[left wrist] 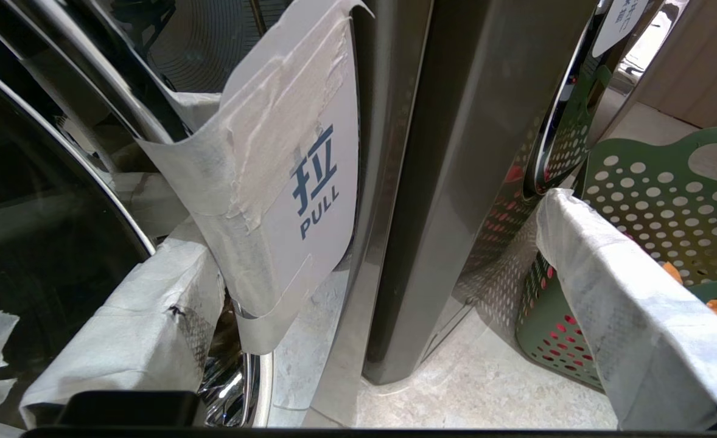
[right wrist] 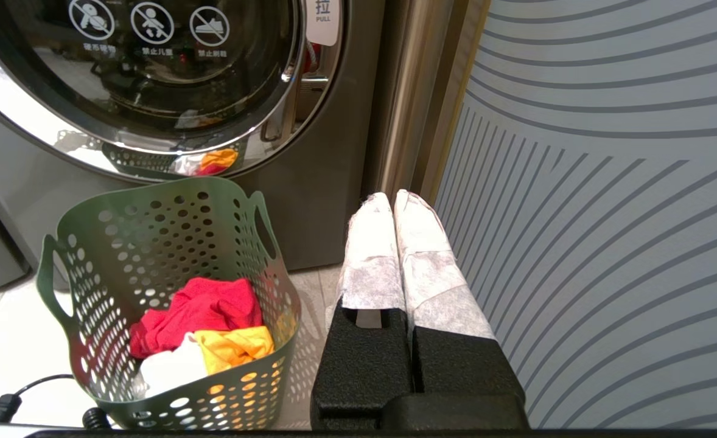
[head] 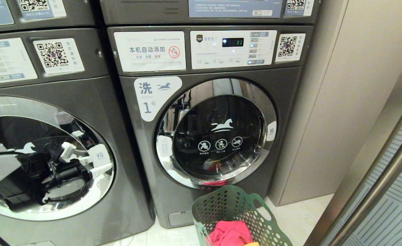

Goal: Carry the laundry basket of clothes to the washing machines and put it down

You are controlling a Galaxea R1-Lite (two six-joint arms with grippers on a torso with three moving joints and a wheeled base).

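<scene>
The dark green laundry basket (head: pixel 237 212) stands on the floor in front of washing machine number 1 (head: pixel 218 136); another of the washing machines (head: pixel 47 102) is to its left. The clothes lie inside: a pink-red piece (right wrist: pixel 203 307), a yellow-orange one (right wrist: pixel 237 344) and a white one (right wrist: pixel 170 365). My left gripper (left wrist: pixel 377 228) is open wide, at the left washer's door, with nothing between its fingers. One finger (left wrist: pixel 626 304) shows in front of the basket (left wrist: pixel 657 201), the other by the left door's PULL label (left wrist: pixel 316 194). My right gripper (right wrist: pixel 395 201) hangs shut and empty beside the basket (right wrist: pixel 151 225).
A beige panel wall (head: pixel 341 102) stands right of washer 1. A striped glass door with a metal bar handle (head: pixel 382 177) closes in the right side. A black cable (right wrist: pixel 5 404) lies on the pale tile floor (left wrist: pixel 492 377) near the basket.
</scene>
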